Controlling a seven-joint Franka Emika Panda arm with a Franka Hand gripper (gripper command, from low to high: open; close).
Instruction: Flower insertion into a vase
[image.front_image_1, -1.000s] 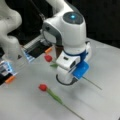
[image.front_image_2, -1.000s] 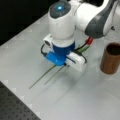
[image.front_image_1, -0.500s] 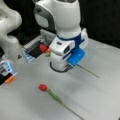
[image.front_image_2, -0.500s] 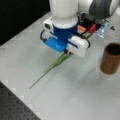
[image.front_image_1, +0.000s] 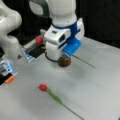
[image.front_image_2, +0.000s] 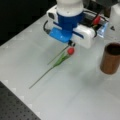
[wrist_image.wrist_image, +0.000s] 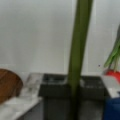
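Closed on a green flower stem (wrist_image.wrist_image: 78, 50), the tool (wrist_image.wrist_image: 75, 86) has its two dark fingers (wrist_image.wrist_image: 53, 86) pressed against the stem from either side in the wrist view. In a front view the tool (image.front_image_2: 71, 44) hangs just under the arm's white and blue wrist, high over the table (image.front_image_2: 75, 100), and the held stem (image.front_image_2: 58, 55) slants down from it toward that view's left. A second flower, with a red bud (image.front_image_2: 70, 51), lies on the table beside the tool in that view, its stem running toward the bottom left.

In a front view the same red-budded flower (image.front_image_1: 43, 87) lies apart, near the bottom, and the held stem (image.front_image_1: 85, 62) reaches out to the right of the wrist.

Upright on the pale grey table stands the brown vase (image.front_image_2: 110, 58), well apart from the tool at a front view's right; in a front view it (image.front_image_1: 65, 62) is mostly hidden behind the wrist. Dark background lies beyond the table (image.front_image_1: 100, 87).
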